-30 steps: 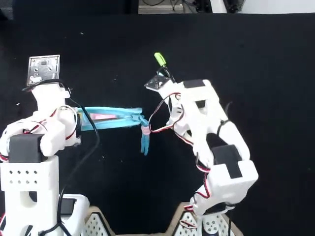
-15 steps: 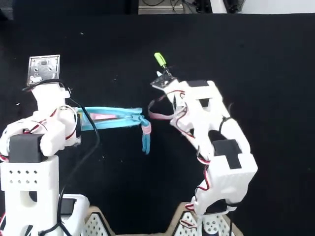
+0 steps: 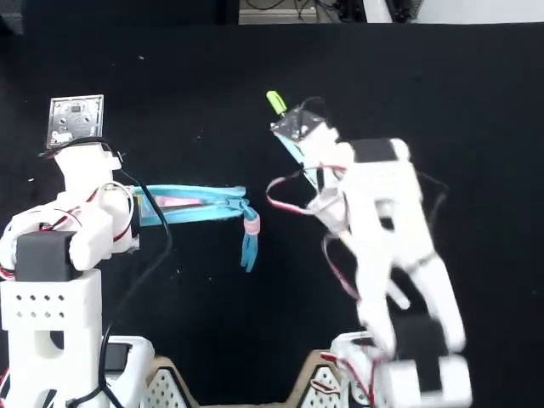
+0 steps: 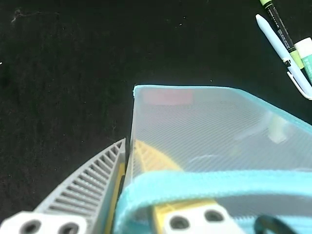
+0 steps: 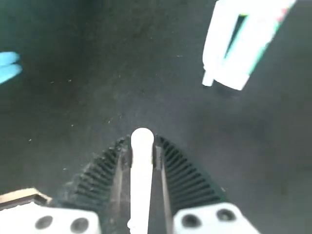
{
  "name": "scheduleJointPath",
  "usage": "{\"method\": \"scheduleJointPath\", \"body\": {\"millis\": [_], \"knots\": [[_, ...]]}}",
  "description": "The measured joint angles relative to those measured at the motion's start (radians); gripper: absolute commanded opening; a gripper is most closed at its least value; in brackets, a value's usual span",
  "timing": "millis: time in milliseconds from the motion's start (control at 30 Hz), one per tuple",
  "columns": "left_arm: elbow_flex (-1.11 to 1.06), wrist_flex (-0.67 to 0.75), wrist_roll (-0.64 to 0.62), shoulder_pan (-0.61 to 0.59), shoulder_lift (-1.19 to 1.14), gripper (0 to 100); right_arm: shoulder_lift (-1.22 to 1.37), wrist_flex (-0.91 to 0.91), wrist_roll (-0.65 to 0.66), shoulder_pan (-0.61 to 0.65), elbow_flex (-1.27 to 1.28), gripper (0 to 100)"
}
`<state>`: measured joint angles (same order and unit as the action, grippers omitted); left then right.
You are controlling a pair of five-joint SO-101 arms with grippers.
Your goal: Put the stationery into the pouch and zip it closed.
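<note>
The blue mesh pouch [image 3: 191,204] is held up above the table, one end clamped in my left gripper [image 3: 134,212], which is shut on it. In the left wrist view one finger [image 4: 92,180] sits outside the pouch [image 4: 204,131] and the other inside the mesh. The zipper's blue tassel [image 3: 249,242] hangs at the free end. My right gripper [image 5: 141,141] is shut on a white pen [image 5: 141,165]; in the high view it [image 3: 296,136] stands to the right of the pouch. A green highlighter [image 3: 276,102] lies just beyond it.
A white and teal stationery item [image 5: 243,44] lies ahead of the right gripper. In the left wrist view a highlighter [image 4: 275,22] and a white pen [image 4: 280,48] lie past the pouch. A square metal plate [image 3: 76,119] sits at the back left.
The right arm has risen a little. The left arm and pouch stayed put.
</note>
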<state>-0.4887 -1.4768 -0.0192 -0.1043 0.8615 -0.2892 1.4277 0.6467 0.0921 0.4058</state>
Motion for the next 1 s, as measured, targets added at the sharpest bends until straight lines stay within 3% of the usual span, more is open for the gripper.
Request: {"method": "scheduleJointPath", "body": {"millis": [200,300,467,633,800,1000], "knots": [[-0.002,0.000,0.000,0.000,0.000,3,-0.350,0.040,0.000,0.002,0.003,1.1],[-0.002,0.000,0.000,0.000,0.000,3,-0.514,0.040,-0.060,0.029,0.005,1.1],[-0.002,0.000,0.000,0.000,0.000,3,-0.789,0.032,-0.183,0.199,0.003,1.1],[-0.021,0.018,0.000,0.000,0.000,3,-1.005,-0.092,-0.341,0.381,-0.014,1.1],[-0.025,0.026,0.000,0.000,0.000,3,-1.080,-0.238,-0.463,0.539,-0.018,1.1],[-0.025,0.026,0.000,0.000,0.000,3,-1.080,-0.416,-0.488,0.700,-0.012,1.1]]}}
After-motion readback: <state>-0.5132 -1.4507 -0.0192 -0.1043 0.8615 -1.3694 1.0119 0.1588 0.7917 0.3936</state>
